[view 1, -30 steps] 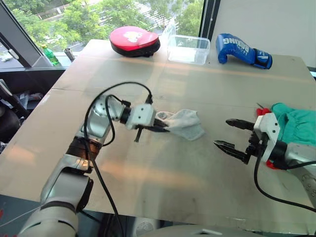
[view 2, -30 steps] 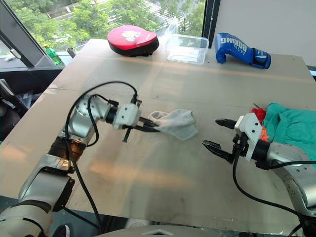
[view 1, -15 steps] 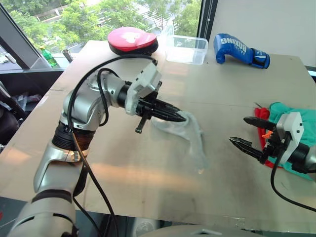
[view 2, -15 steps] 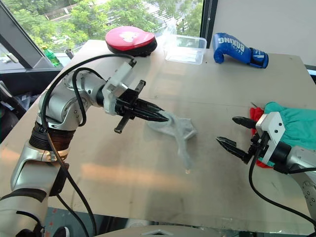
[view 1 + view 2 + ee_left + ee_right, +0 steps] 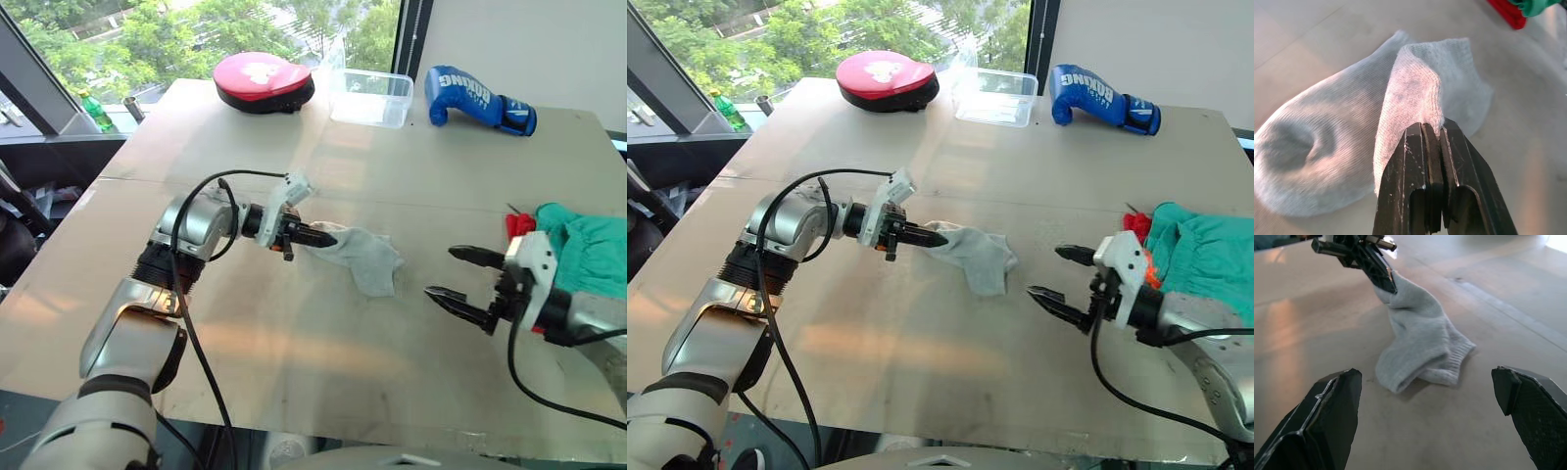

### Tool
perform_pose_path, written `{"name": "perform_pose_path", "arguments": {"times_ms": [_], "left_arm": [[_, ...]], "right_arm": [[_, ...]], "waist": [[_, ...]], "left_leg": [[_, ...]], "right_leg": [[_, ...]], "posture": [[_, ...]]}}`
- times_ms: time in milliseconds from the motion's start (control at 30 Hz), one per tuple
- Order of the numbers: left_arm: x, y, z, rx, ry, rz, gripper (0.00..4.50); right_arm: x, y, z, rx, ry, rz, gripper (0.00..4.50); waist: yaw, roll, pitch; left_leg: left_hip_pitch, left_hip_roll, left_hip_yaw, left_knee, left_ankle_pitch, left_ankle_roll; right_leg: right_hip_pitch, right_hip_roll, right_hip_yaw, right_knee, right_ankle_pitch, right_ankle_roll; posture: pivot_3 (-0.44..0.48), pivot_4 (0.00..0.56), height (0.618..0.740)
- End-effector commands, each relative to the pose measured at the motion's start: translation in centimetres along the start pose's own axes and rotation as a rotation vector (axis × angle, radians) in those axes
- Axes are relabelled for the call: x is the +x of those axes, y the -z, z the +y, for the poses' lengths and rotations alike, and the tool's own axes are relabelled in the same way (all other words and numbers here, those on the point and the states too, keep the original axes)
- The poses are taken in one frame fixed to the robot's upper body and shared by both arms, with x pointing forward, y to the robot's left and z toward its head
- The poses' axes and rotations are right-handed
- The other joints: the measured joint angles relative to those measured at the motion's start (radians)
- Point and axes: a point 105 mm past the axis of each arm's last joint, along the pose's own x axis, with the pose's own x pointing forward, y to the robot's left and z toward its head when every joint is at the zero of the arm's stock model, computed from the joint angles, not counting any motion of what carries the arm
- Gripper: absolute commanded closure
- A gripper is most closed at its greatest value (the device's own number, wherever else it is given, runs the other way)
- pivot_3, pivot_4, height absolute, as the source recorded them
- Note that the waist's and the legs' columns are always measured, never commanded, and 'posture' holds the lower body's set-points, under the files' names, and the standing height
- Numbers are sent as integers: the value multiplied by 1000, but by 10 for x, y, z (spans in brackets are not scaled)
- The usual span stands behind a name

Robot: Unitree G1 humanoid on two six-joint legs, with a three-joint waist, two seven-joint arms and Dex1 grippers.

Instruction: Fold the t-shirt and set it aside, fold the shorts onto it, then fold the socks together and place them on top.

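Socks (image 5: 364, 257) dropped back onto table (image 5: 392, 166), long axis toward R gripper (image 5: 458, 277); L gripper (image 5: 328, 236) jaws pinch cuff, R jaws wide.

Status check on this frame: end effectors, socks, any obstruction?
Left end effector shut on the socks, which lie on the table. Right end effector open, apart from them. Shorts at the right edge. Nothing between.

Along the far edge of the wooden tabletop (image 5: 392, 333) lie a red round pad (image 5: 265, 81), a clear plastic container (image 5: 372, 97) and a blue boxing glove (image 5: 480, 100).
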Motion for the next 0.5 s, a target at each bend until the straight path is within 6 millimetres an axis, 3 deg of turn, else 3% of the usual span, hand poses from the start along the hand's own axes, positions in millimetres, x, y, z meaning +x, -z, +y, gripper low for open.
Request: {"name": "perform_pose_path", "arguments": {"times_ms": [33, 200, 500], "left_arm": [[-6, -9, 1, 36, -16, -23, 4470], [-8, -8, 1, 35, -22, -26, 4470], [-9, -9, -2, 38, -17, -37, 4470]], "right_arm": [[16, -2, -2, 66, 23, -49, 0], [30, 13, 1, 238, 3, -37, 0], [49, 33, 13, 298, -27, 56, 0]], "waist": [[3, -1, 0], [8, -1, 0], [1, -1, 0]], "left_leg": [[0, 0, 0, 0, 0, 0], [-2, 0, 0, 0, 2, -3], [-1, 0, 0, 0, 0, 0]], "right_leg": [[0, 0, 0, 0, 0, 0], [0, -2, -1, -1, 0, 0], [0, -2, 0, 0, 0, 0]], "posture": [[0, 150, 735], [0, 150, 735], [0, 150, 735]]}}
